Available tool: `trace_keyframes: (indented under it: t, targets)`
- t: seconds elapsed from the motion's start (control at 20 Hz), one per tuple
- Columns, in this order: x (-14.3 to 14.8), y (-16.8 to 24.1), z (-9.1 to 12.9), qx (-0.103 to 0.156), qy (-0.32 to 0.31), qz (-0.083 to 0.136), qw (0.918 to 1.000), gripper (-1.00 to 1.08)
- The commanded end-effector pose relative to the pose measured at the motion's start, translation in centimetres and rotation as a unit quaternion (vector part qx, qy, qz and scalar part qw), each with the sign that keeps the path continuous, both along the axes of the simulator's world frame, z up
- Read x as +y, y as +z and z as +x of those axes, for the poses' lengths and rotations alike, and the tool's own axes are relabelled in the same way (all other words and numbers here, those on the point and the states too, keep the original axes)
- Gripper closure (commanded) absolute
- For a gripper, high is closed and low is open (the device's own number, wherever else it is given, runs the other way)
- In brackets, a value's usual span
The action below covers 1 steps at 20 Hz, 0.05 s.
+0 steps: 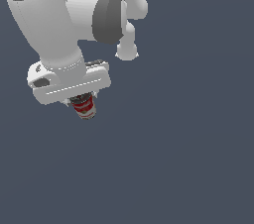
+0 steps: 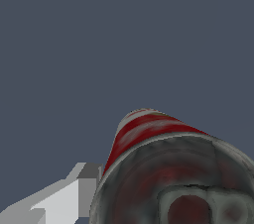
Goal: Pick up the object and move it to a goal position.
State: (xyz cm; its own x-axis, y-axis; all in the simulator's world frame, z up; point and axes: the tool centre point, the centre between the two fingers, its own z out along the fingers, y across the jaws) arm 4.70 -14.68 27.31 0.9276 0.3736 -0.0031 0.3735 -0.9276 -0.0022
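In the upper left of the exterior view, the arm [image 1: 59,25] is hanging over plain dark-blue ground, its pincer [image 1: 82,103] clenching the can [image 1: 85,109] under the white base. The can is poking downward, tilted. In the wrist view the can [image 2: 149,134] is filling the lower frame, one finger [image 2: 74,193] touching its side.

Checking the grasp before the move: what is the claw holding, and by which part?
The claw holds the red-and-white can by its upper end; the lower end hangs free below the white claw base. The fingertips show in the exterior view.
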Motion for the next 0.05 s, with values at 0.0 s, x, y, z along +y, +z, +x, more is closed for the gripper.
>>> trace_keyframes:
  t: [0.0]
  targets:
    - [-0.12,0.38,0.13,-0.002,0.0,0.0,1.0,1.08]
